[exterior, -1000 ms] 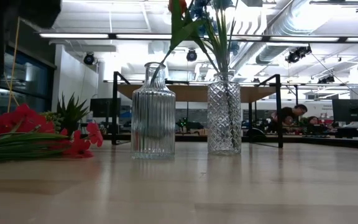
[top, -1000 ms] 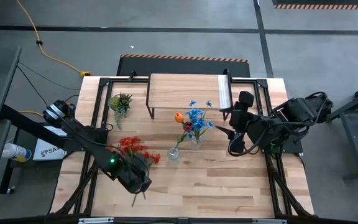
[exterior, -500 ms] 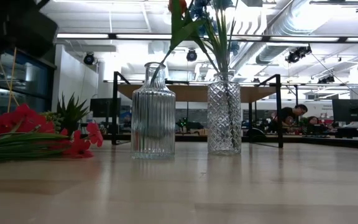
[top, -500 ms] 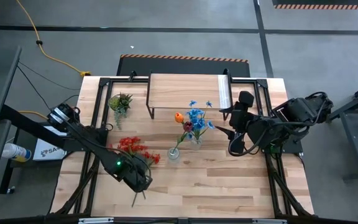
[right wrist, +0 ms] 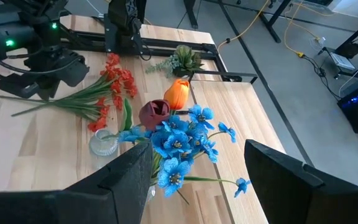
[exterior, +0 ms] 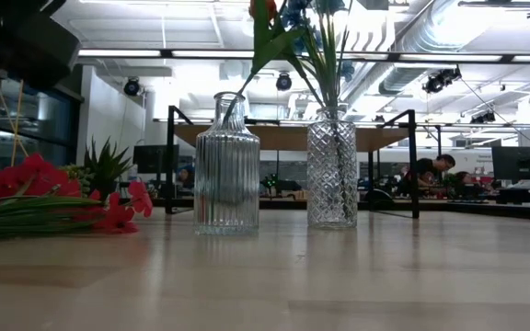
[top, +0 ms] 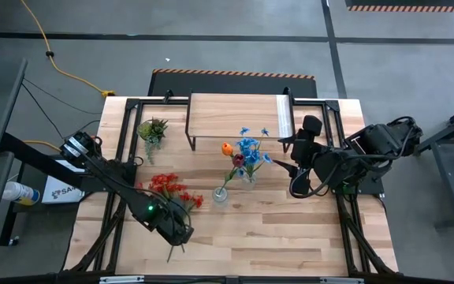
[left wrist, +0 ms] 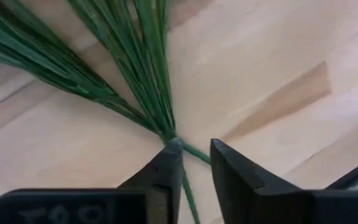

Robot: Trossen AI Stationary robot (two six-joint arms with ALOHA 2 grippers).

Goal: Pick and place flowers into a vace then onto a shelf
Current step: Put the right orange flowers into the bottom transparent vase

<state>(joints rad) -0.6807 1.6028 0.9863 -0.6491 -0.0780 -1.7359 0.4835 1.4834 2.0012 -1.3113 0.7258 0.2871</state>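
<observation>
From above, the left gripper sits low over the near-left part of the table, right at the stem end of the red-bloomed bunch, which lies flat on the wood. The right gripper waits off to the right of the two vases, near the blue-bloomed bunch; the orange tulip and the maroon tulip stand there too. The shelf is at the far edge, and a small leafy tuft lies to its left. At table height, the ribbed vase and the diamond-cut vase stand side by side with green stems rising out of them, and the red blooms lie on the table at the left. From the left wrist, the fingers stand slightly apart, straddling the bundled stems where they gather; I cannot tell whether they actually pinch them. From the right wrist, that gripper's jaws are spread wide and hold nothing, with the blue blooms just ahead of them.
</observation>
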